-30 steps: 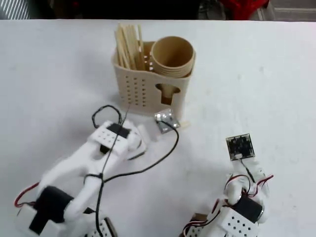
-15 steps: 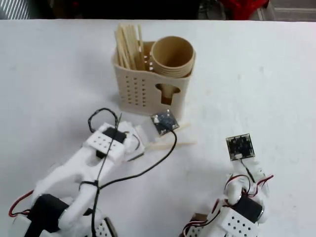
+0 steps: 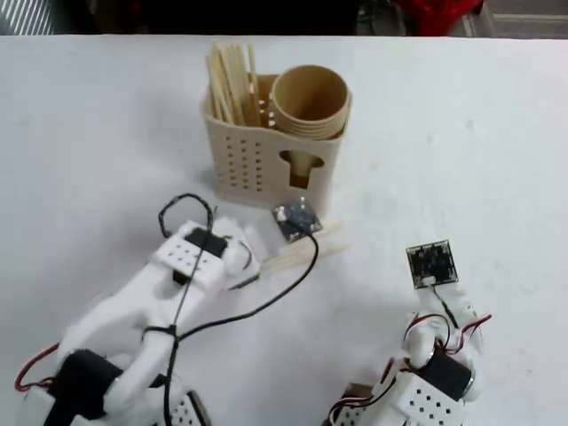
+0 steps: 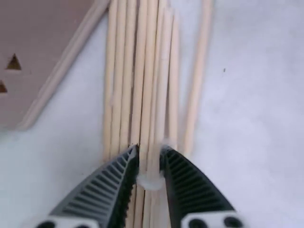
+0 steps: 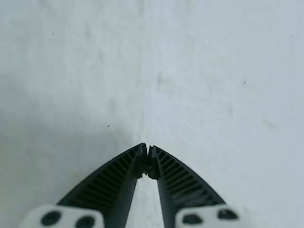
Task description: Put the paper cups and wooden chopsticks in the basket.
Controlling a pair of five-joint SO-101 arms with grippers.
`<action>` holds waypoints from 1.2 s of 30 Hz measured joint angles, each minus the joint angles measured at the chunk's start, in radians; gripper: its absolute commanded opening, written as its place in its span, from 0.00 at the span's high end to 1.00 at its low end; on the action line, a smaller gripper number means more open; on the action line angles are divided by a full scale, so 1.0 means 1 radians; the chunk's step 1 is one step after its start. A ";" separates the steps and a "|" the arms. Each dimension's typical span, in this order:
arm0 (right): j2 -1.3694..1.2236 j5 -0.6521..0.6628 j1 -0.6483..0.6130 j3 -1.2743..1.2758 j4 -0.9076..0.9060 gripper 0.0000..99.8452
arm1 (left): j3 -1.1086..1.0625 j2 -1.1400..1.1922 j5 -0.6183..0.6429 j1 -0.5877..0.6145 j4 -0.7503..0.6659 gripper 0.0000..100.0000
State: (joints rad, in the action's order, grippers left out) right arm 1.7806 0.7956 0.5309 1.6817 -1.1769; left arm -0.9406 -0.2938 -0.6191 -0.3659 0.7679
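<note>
Left tool [image 4: 148, 159] was clamped on the loose chopsticks [image 4: 142, 71], its fingers pinching the middle of the bundle near one end. The sticks lay flat on the worktop [image 4: 256, 118], side by side, with one stick [image 4: 197, 85] slightly apart from the rest. In the high view the bundle [image 3: 306, 251] sat at centre frame, just below the basket [image 3: 266, 169], with the left arm [image 3: 133, 311] coming in from lower left. The basket stood upright in the upper middle, paper cups [image 3: 309, 99] stacked in its right compartment, more chopsticks [image 3: 229, 82] standing in the left one. Right tool [image 5: 146, 156] was pinched together on nothing, tips touching, over bare worktop. The right arm [image 3: 435, 377] sat at lower right, well apart from the basket.
</note>
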 measured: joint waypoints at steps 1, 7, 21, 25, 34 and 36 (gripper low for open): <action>0.000 0.000 0.000 0.000 0.000 0.98 | 0.012 -0.009 0.000 0.000 0.005 0.90; 0.000 0.000 0.000 0.000 0.000 0.98 | 0.083 0.005 0.000 -0.035 0.029 0.90; 0.000 0.000 0.000 0.000 0.000 0.98 | 0.198 0.169 0.000 -0.176 0.066 0.90; 0.000 0.000 0.000 0.000 0.000 0.98 | 0.219 0.169 0.000 -0.186 0.069 0.90; 0.000 0.000 0.000 0.000 0.000 0.98 | 0.227 0.273 0.000 -0.219 0.021 0.90; 0.000 0.000 0.000 0.000 0.000 0.98 | 0.241 0.313 0.000 -0.221 0.023 0.90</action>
State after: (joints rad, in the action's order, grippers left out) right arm 1.7806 0.7956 0.5309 1.6817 -1.1769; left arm -0.6997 0.0192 -0.6191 -0.5869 0.7910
